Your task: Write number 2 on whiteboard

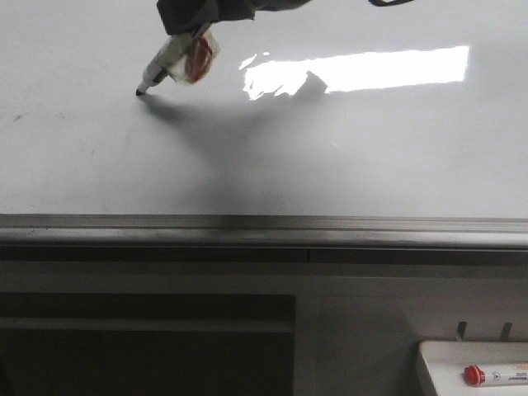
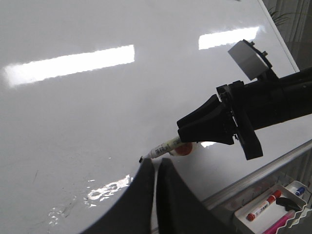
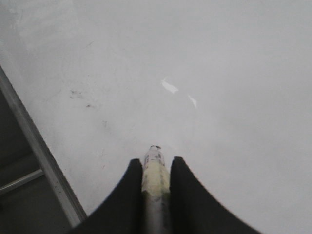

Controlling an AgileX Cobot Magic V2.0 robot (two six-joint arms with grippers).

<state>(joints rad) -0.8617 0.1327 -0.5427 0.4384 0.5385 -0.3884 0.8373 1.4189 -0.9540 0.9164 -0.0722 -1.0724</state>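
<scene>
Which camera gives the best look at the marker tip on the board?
The front view: the marker shows side-on, its tip on the whiteboard. The left wrist view shows it smaller, beyond that claw's fingers; the right wrist view sees it end-on between the right claw.

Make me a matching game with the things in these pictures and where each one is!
Things:
1. black-tipped marker
2. red-capped marker
3. grey rail
4. bright glare

Places:
A. lying in the white tray
B. running along the near edge of the whiteboard
C. held in the right gripper
D. shining on the whiteboard's surface

Pairs: 1-C, 2-A, 3-B, 4-D
</scene>
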